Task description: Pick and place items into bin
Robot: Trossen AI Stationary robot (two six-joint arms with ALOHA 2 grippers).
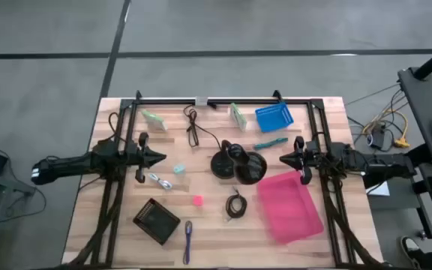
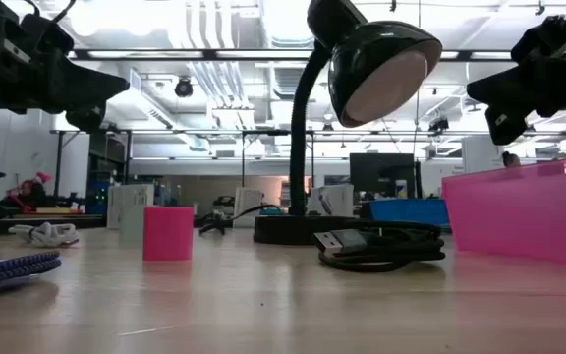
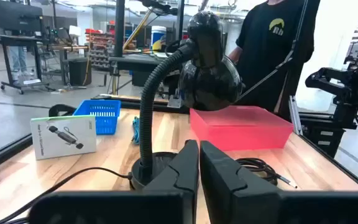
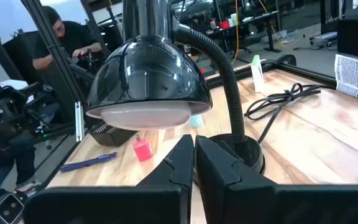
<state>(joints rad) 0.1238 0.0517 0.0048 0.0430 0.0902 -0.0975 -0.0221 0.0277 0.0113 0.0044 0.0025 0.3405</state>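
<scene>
Two grippers hang above the tabletop with their fingers pressed together and nothing between them; the left gripper (image 1: pixel 161 158) sits over the left half, pointing inward, and the right gripper (image 1: pixel 282 158) faces it from the right half; both show the same closed fingers in their own wrist views, left (image 3: pixel 199 163) and right (image 4: pixel 193 155). Between them, at mid-table, stands a black desk lamp (image 1: pixel 237 163) on its round base, its cord (image 1: pixel 194 127) trailing toward the far edge.

A pink bin (image 1: pixel 290 206) lies tilted near the right edge, toward the near side, with nothing visible inside it; a blue basket (image 1: pixel 274 117) sits near the far right corner; a black box (image 1: pixel 157 220) rests near the near left corner.

The items are all on the wood, outside the bin: one green-white packet (image 1: pixel 154 118) near the far edge on the left; another packet (image 1: pixel 238 115) just beside the blue basket; a teal marker (image 1: pixel 270 142) between the basket and the lamp; a pale-blue cube (image 1: pixel 178 169) just inward of the left gripper; a white bundled cable (image 1: pixel 158 180) near it, toward the near side; a pink cube (image 1: pixel 198 200) close to the table's middle; a coiled black cable (image 1: pixel 236 205) just beside the bin's left wall; a blue-purple braided cable at the near edge.

A person in a black shirt (image 3: pixel 271 50) stands beyond the table.
</scene>
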